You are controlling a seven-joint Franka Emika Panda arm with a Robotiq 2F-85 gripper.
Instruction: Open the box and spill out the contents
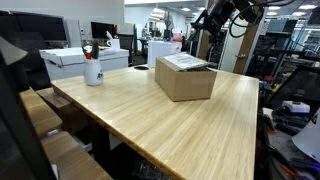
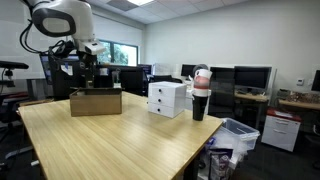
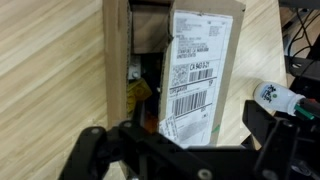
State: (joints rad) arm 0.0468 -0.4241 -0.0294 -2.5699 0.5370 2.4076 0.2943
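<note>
A brown cardboard box (image 1: 185, 80) stands on the wooden table (image 1: 140, 115); it also shows in an exterior view (image 2: 95, 102). In the wrist view the box (image 3: 118, 60) has one top flap lifted, with dark and yellow contents (image 3: 138, 92) showing in the gap. The other flap carries a white shipping label (image 3: 192, 70). My gripper (image 3: 178, 125) hangs above the box, open and empty, with its black fingers either side of the labelled flap. It shows above the box in both exterior views (image 1: 215, 15) (image 2: 85, 62).
A white cup holding red items (image 1: 92, 68) (image 2: 200, 95) and a white box (image 1: 75, 60) (image 2: 167, 98) stand on the table beside the cardboard box. The cup's rim shows in the wrist view (image 3: 275, 97). Desks, monitors and chairs surround the table.
</note>
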